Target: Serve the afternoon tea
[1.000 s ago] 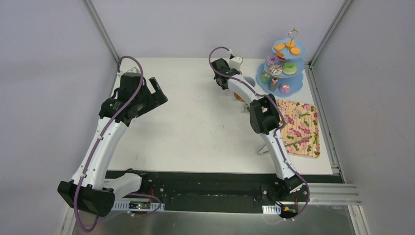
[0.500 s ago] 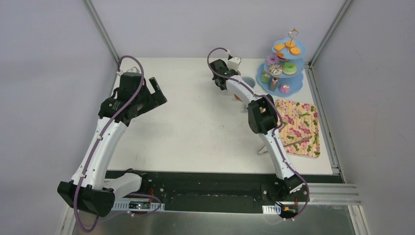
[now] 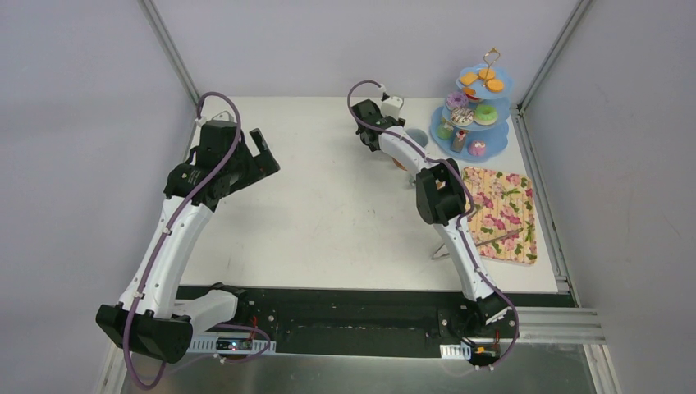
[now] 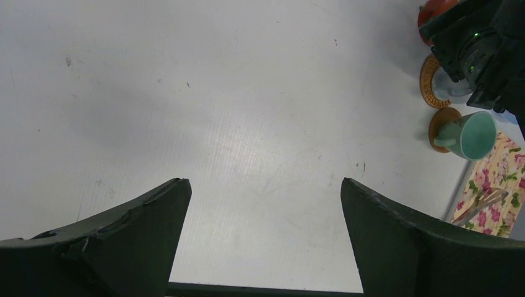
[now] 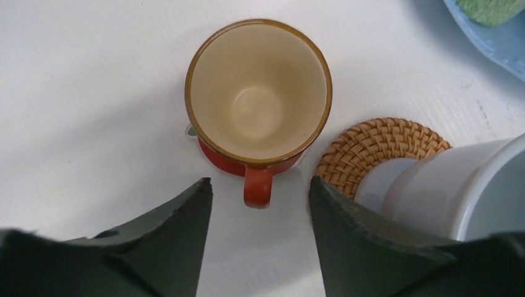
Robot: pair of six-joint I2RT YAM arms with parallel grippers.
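White tabletop point(image 3: 328, 205) lies under both arms, closed in by pale grey walls. The right gripper point(image 5: 260, 185) points down at a slant with its two dark fingers point(image 5: 167, 241) parted wider than a cup handle, and they grip nothing. Just ahead of the fingertips stands the orange glazed cup with a cream inside point(image 5: 259, 93), upright on the table. Its handle reaches back into the gap between the fingers, with clear space on either side. Just beside the right-hand finger sits a round woven wicker coaster point(image 5: 377, 145) bearing the grey-blue cup point(image 5: 446, 192), near the orange cup but not touching it. Further out past that finger shows a rim of the light-blue three-tier stand point(image 5: 501, 46), which in the top view carries small donuts point(image 3: 485, 113) and biscuits point(image 3: 483, 80).

The left gripper point(image 4: 263, 185) hovers over bare table, its fingers spread wide and empty. Well ahead of its right-hand finger and off to that side, the mint green cup point(image 4: 473, 136) sits on another round coaster point(image 4: 442, 120), next to the floral-patterned flat tray point(image 4: 495, 179).
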